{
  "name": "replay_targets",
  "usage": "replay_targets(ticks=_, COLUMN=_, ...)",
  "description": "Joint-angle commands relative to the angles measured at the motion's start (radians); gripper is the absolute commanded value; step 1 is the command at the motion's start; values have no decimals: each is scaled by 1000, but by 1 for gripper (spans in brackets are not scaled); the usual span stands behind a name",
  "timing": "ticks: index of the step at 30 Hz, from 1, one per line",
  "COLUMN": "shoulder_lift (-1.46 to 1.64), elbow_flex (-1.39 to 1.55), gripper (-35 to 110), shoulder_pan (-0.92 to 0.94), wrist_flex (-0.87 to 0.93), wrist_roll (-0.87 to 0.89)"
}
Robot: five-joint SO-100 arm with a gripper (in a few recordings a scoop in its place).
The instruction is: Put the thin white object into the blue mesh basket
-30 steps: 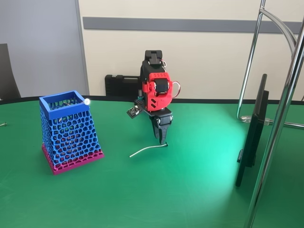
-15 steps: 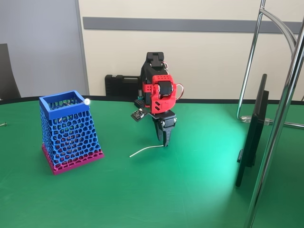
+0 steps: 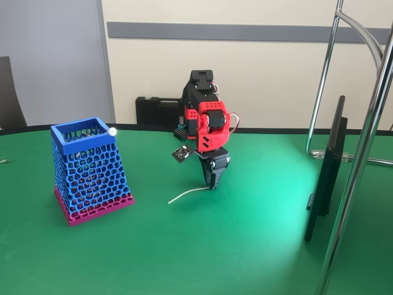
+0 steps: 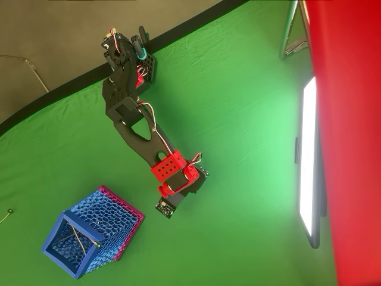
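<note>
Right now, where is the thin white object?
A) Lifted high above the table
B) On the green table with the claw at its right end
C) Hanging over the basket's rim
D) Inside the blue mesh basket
B: in the fixed view the thin white object lies on the green table, the claw at its right end, apart from the blue mesh basket.

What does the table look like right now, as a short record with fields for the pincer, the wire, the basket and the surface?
pincer: pointing down, tips at the right end of the thin white object in the fixed view; still closing
thin white object: on the table, left end free
blue mesh basket: upright, left of the arm, apart from the wire
basket rim: small white ball at one corner
surface: green table
</note>
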Motion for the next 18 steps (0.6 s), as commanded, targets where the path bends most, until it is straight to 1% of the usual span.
replay_targets(ticks=1, shoulder_lift=5, elbow_flex=-32, gripper=11, shoulder_pan=-2, wrist_flex=8, wrist_roll=-8)
replay_targets(ticks=11, shoulder_lift=12, elbow_flex=-52, gripper=1, shoulder_pan=6, wrist_flex=8, wrist_roll=-28)
replay_targets(ticks=14, shoulder_lift=69, elbow_flex=-61, gripper=1, shoulder_pan=17, wrist_flex=-29, wrist_roll=-28)
replay_targets(ticks=18, shoulder_lift=206, elbow_flex=-58, gripper=1, shoulder_pan=43, wrist_flex=-123, wrist_roll=-60)
